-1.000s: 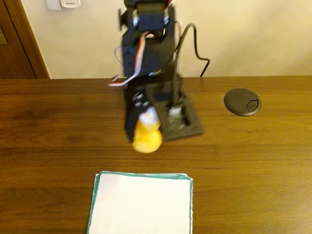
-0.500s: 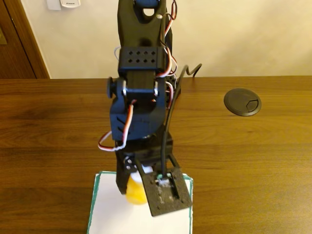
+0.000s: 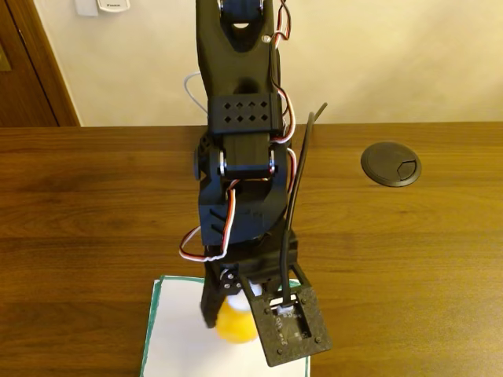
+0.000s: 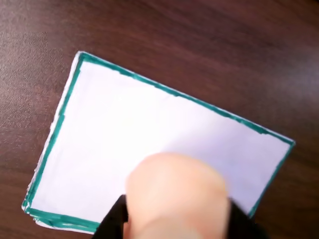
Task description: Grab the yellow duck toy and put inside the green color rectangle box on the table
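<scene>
Yellow duck toy (image 3: 236, 324) (gripper-held (image 3: 233, 314)) within green color rectangle box (image 4: 124, 129).

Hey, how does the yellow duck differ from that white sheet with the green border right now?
The yellow duck toy is small, rounded and yellow-orange; the green-bordered sheet is flat, white, rectangular and far wider. The duck is held in the claw, while the sheet lies on the table. In the wrist view the duck is a blurred close-up shape, the sheet sharp with its border plain. Both sit at the table's near edge, the duck over the sheet.
</scene>
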### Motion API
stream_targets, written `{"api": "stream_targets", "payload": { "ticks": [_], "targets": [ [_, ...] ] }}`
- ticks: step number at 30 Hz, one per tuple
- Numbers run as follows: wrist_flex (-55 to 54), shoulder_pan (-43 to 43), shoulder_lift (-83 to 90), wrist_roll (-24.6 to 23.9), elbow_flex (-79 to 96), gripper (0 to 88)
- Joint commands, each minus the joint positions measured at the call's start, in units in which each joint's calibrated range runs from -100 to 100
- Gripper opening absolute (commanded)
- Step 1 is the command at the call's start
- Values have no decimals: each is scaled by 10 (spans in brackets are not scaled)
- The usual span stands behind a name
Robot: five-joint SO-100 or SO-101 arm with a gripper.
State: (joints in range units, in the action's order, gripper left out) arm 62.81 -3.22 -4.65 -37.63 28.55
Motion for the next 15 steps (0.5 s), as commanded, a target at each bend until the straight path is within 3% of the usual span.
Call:
{"api": "stream_targets", "payload": {
  "ticks": [1, 8, 15],
  "targets": [
    [-1, -3, 0, -3, -28, 371],
    [19, 5, 22, -3, -28, 466],
    [109, -31, 203, -34, -37, 459]
  ]
}}
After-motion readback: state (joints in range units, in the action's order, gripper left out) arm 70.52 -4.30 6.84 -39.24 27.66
